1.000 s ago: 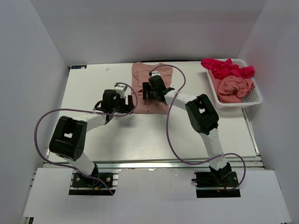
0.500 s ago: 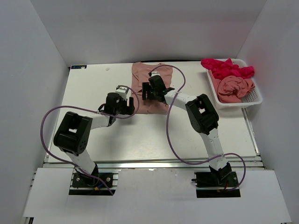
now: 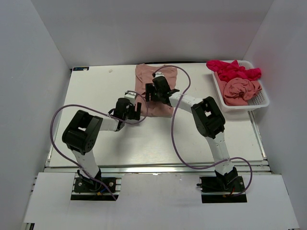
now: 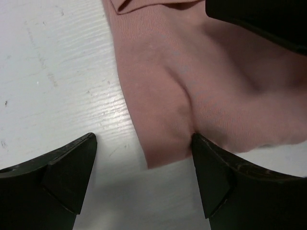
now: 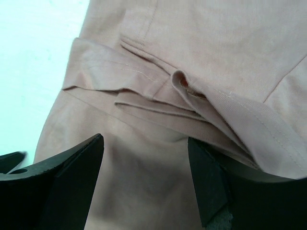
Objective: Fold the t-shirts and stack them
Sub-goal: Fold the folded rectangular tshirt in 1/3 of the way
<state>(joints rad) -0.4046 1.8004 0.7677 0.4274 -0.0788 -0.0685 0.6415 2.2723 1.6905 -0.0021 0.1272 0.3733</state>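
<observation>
Basket (image 3: 259,99) w/ crumpled shirts (image 3: 240,90) seen only from top cam.

A white wood-grained tabletop (image 3: 96,96) is carrying two things. A dusty salmon-pink cotton t-shirt (image 3: 144,76) is lying partly folded at its far middle, and a white rectangular plastic mesh basket (image 3: 261,101) is sitting at its far right corner.
</observation>
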